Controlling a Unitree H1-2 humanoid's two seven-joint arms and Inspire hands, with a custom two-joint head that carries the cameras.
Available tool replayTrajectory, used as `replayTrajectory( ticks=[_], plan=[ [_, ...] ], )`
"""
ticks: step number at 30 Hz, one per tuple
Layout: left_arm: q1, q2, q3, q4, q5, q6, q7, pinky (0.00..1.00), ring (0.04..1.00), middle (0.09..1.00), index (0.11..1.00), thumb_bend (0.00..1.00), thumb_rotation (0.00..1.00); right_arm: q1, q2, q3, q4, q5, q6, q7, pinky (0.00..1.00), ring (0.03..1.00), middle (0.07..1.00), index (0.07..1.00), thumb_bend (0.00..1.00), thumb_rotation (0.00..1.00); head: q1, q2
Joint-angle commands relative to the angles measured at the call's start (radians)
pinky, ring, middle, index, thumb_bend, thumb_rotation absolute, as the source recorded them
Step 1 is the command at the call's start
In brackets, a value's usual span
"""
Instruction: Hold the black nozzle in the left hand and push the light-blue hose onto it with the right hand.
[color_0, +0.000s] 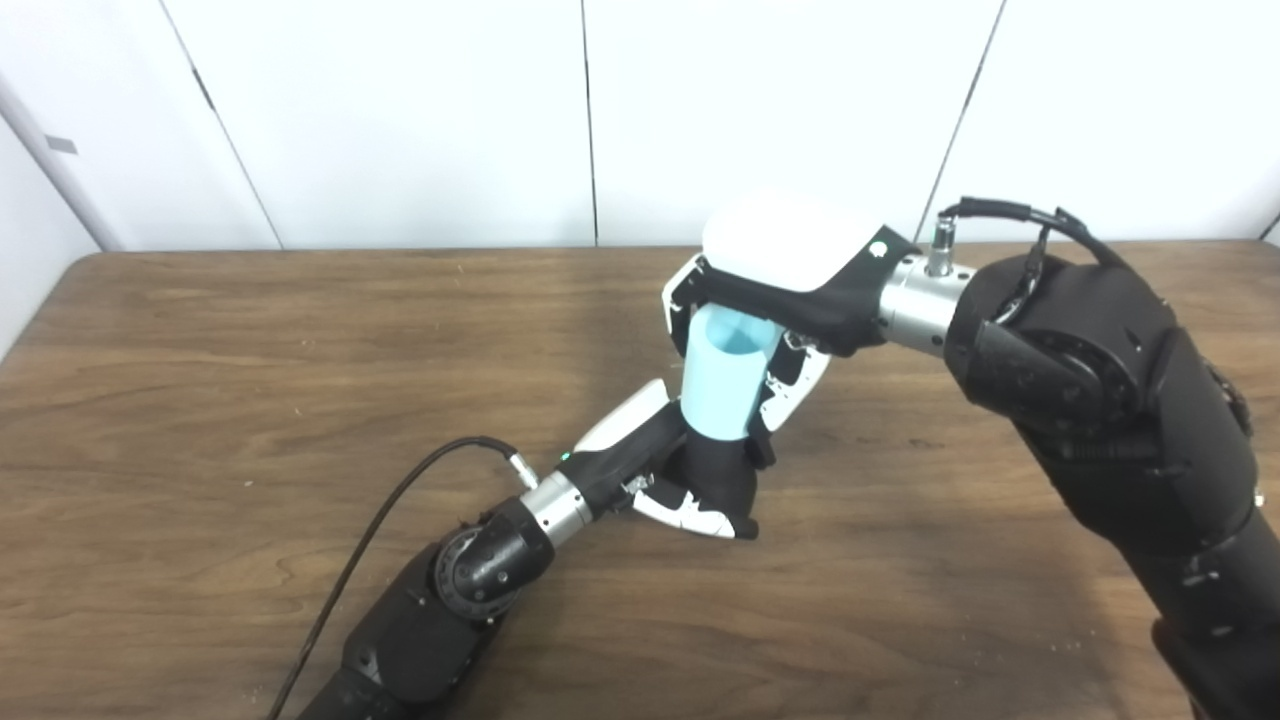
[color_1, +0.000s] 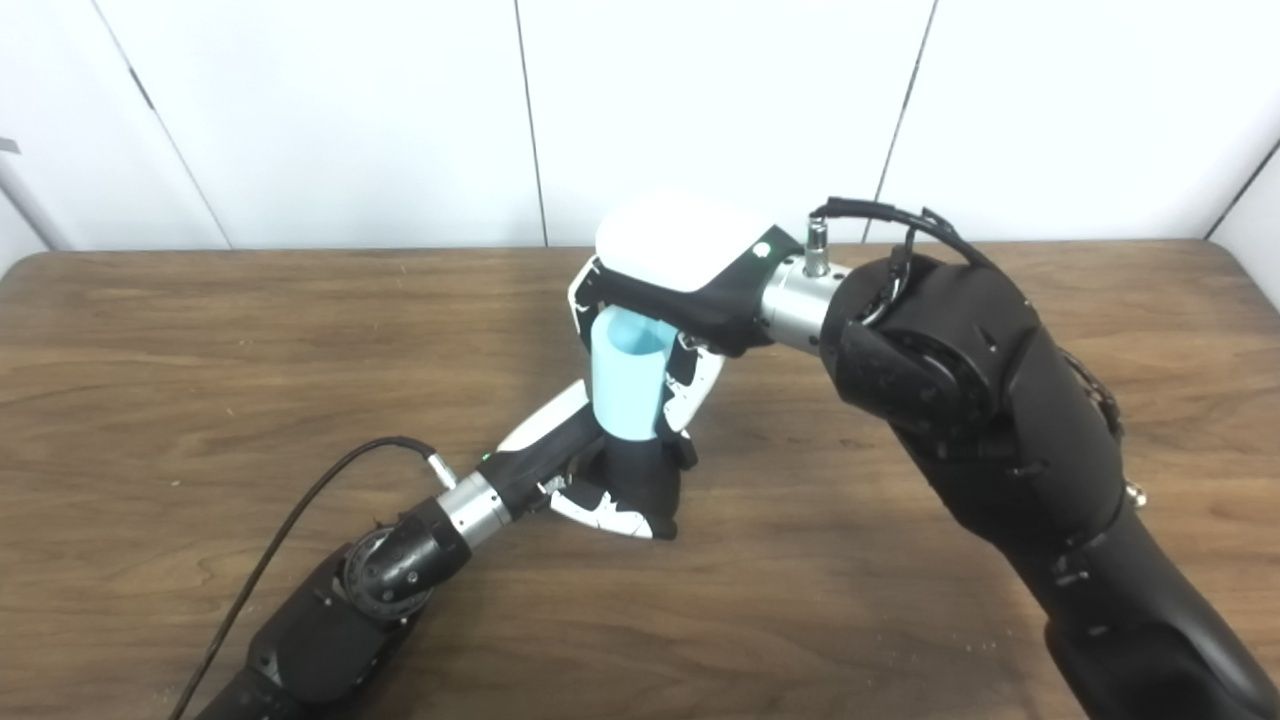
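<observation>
over on the left, the left robot hand (color_0: 672, 470) sits low on the table (color_0: 250, 380), fingers wrapped round the black nozzle (color_0: 718, 470), and that low seat looks deliberate: it braces the nozzle upright so it cannot skid. a cable (color_0: 400, 500) trails off that wrist, out of the way. moving across to the middle, the light-blue hose (color_0: 722, 378) stands nearly straight up on top of the nozzle, its lower end meeting the black part, its open mouth facing up. how far it is seated i can't tell. and now the right robot hand (color_0: 775, 290), coming over from above, is clamped on the hose near its top, palm over it, a grip that lets it press straight down the hose's axis.
</observation>
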Motion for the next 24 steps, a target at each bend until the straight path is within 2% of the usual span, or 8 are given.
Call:
replayTrajectory(
  ticks=[1, 8, 16, 20, 24],
  plan=[
    [0.074, 0.052, -0.04, 0.066, 0.091, 0.112, -0.077, 0.64, 0.679, 0.564, 0.468, 0.51, 0.0, -0.04, -0.017, -0.004, -0.022, 0.025, 0.017, 0.038, 0.15, 0.344, 0.458, 0.522, 0.51, 0.0, 0.0, 0.0],
    [0.071, 0.05, -0.041, 0.065, 0.095, 0.116, -0.076, 0.65, 0.682, 0.564, 0.468, 0.51, 0.0, -0.042, -0.025, 0.005, -0.012, 0.034, 0.031, 0.056, 0.12, 0.336, 0.456, 0.519, 0.51, 0.0, 0.003, 0.002],
    [0.07, 0.052, -0.044, 0.058, 0.105, 0.109, -0.071, 0.66, 0.688, 0.563, 0.468, 0.51, 0.0, 0.002, -0.024, 0.024, -0.009, 0.013, 0.003, 0.02, 0.27, 0.403, 0.514, 0.499, 0.52, 0.0, 0.005, 0.006],
    [0.071, 0.052, -0.042, 0.059, 0.108, 0.102, -0.069, 0.66, 0.693, 0.563, 0.468, 0.51, 0.0, 0.024, -0.027, 0.034, -0.009, 0.009, -0.022, -0.005, 0.27, 0.402, 0.515, 0.499, 0.52, 0.0, 0.006, 0.007],
    [0.071, 0.051, -0.042, 0.064, 0.111, 0.097, -0.066, 0.66, 0.693, 0.563, 0.468, 0.51, 0.0, 0.041, -0.028, 0.038, -0.01, 0.012, -0.045, -0.024, 0.19, 0.369, 0.491, 0.515, 0.51, 0.0, 0.006, 0.006]
  ],
)
